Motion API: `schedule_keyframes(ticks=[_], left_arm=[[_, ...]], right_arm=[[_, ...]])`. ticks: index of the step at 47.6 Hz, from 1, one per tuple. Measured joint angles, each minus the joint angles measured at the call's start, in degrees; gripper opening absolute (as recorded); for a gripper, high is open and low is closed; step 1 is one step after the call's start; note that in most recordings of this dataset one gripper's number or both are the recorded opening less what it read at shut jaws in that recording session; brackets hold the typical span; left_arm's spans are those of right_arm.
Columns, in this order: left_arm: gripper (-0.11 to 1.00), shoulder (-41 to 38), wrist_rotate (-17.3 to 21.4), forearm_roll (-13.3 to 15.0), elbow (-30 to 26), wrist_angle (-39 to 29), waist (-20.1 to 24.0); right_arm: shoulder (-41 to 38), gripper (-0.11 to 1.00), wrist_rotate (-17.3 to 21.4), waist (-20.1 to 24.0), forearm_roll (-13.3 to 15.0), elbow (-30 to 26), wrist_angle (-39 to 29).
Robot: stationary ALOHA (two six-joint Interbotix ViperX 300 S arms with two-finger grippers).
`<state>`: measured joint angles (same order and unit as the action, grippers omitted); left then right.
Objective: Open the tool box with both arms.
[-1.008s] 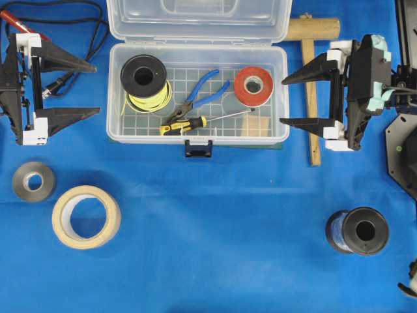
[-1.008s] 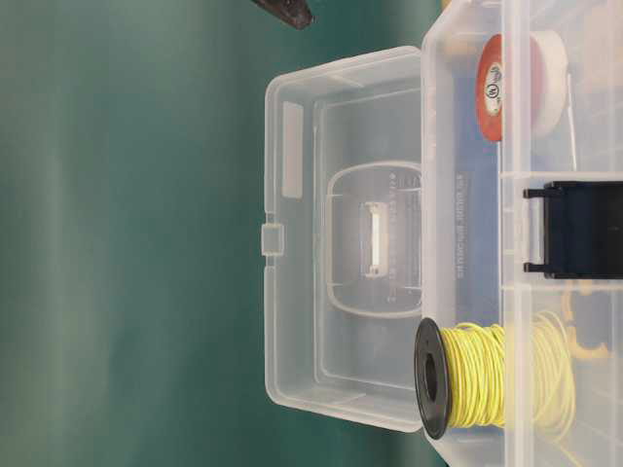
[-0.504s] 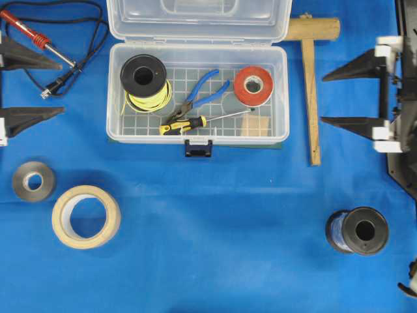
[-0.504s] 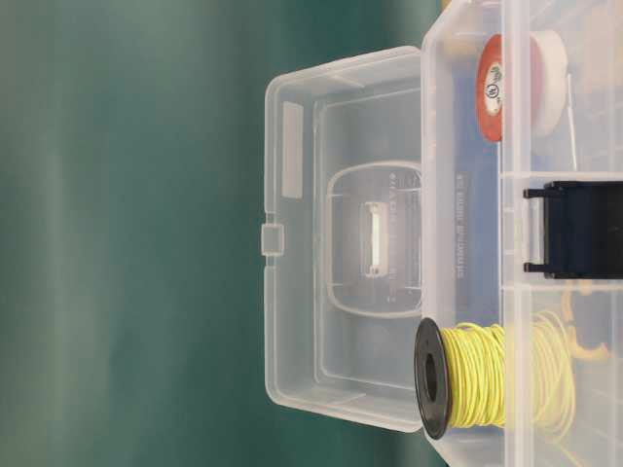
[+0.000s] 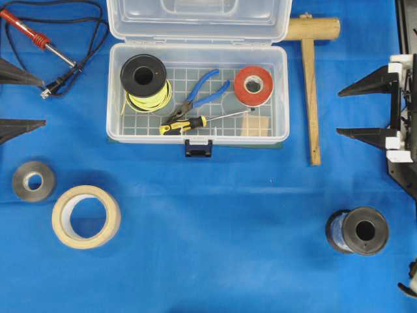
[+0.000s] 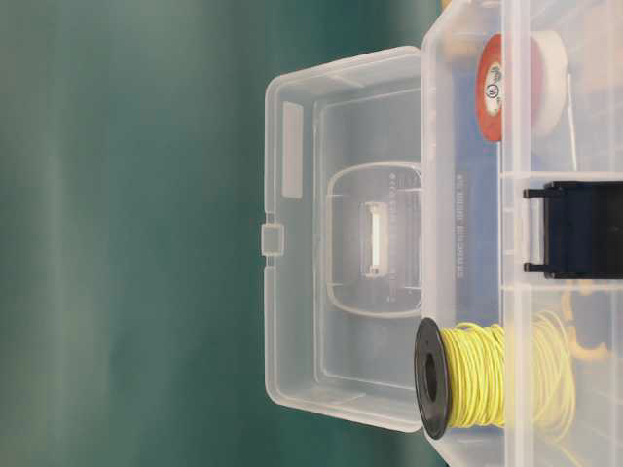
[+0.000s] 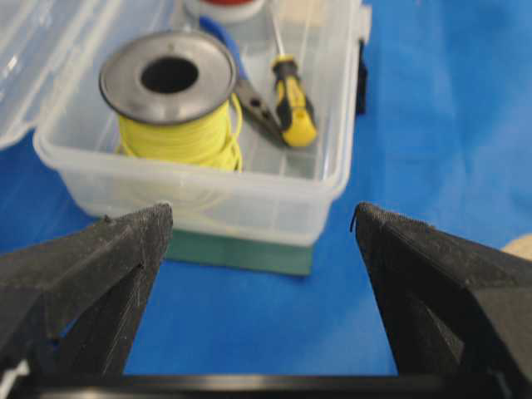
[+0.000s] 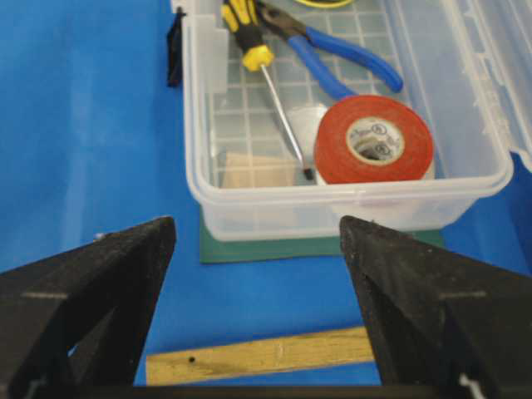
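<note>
Tool box [image 5: 197, 98] at table's [image 5: 215, 228] far middle, lid [image 5: 199, 19] thrown back. Left gripper [image 5: 16, 98] and right gripper [image 5: 368, 109] spread wide, empty — well apart from it. Risk: lid bumped shut, or hammer [image 5: 311, 85] knocked.

Left gripper [image 5: 39, 96]: we see it farther from the box [image 5: 197, 91], at the left edge.
Right gripper [image 5: 340, 112]: we see it farther right.

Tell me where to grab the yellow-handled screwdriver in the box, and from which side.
Grip the screwdriver by its yellow and black handle, coming straight down from above. It lies flat on the floor of the open tool box, so the walls block a sideways approach. The handle is its thickest part; set the fingers across it, clear of the blue pliers beside it.
</note>
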<state>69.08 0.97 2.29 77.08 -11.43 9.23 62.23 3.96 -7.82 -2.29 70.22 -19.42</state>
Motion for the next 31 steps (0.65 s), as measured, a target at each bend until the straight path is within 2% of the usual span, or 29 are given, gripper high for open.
schedule_keyframes(ticks=[31], left_arm=[[0.88,0.2,-0.1,0.0,0.0,0.0,0.0]], right_arm=[[-0.7,0.79,0.0,0.0,0.1,0.2,0.3]])
